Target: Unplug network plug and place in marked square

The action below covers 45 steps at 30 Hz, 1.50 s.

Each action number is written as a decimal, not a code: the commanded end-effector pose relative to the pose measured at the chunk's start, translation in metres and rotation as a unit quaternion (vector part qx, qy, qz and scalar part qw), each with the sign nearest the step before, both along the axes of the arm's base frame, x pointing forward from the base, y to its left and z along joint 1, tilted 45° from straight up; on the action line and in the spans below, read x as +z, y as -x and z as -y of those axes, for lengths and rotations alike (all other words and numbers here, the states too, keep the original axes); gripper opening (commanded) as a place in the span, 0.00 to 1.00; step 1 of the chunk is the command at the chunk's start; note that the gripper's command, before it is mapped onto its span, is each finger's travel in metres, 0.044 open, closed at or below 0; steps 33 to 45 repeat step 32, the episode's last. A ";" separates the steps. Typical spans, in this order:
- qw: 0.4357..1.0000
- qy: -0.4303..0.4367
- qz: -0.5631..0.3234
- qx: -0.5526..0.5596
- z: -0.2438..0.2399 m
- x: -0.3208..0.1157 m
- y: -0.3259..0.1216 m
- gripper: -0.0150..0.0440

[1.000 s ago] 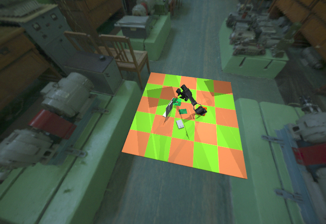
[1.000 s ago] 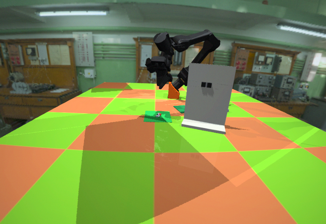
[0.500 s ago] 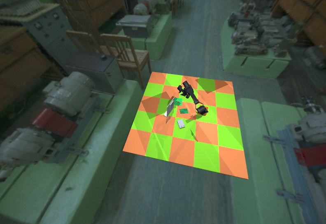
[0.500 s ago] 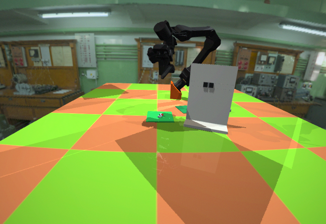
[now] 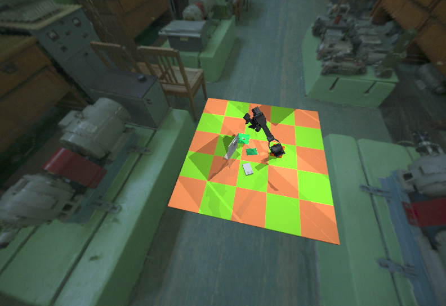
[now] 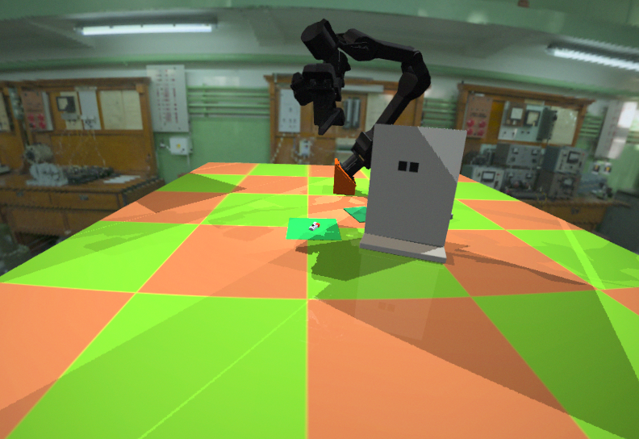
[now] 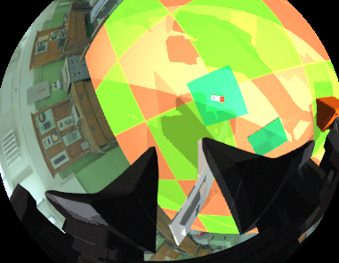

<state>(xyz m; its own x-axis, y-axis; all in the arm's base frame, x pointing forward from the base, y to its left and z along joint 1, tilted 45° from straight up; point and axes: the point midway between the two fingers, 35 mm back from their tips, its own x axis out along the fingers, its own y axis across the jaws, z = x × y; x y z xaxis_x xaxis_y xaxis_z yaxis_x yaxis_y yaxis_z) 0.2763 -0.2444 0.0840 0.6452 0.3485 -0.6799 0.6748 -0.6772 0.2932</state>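
Plug, white with red end, lies within large green square, out of the socket. Claw raised above table, part open, nothing gripped. From plug, top view: claw toward one o'clock; orange base at four; smaller green patch at five; white slab near six; upright panel near eight.

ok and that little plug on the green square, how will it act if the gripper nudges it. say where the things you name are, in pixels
The plug [image 5: 244,138] [image 6: 314,226] [image 7: 217,99] looks small and boxy, so it would probably slide rather than roll. Lying low on the green square [image 5: 246,141] [image 6: 296,232] [image 7: 230,113], it seems unlikely to tip.
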 end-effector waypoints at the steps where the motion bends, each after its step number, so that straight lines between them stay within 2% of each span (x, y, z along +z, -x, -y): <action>1: 1.000 -0.002 0.001 0.001 0.001 0.001 0.000 0.65; 9: 1.000 -0.002 0.001 0.001 0.001 0.001 0.000 1.00; 45: 1.000 -0.002 0.001 0.001 0.001 0.001 0.000 1.00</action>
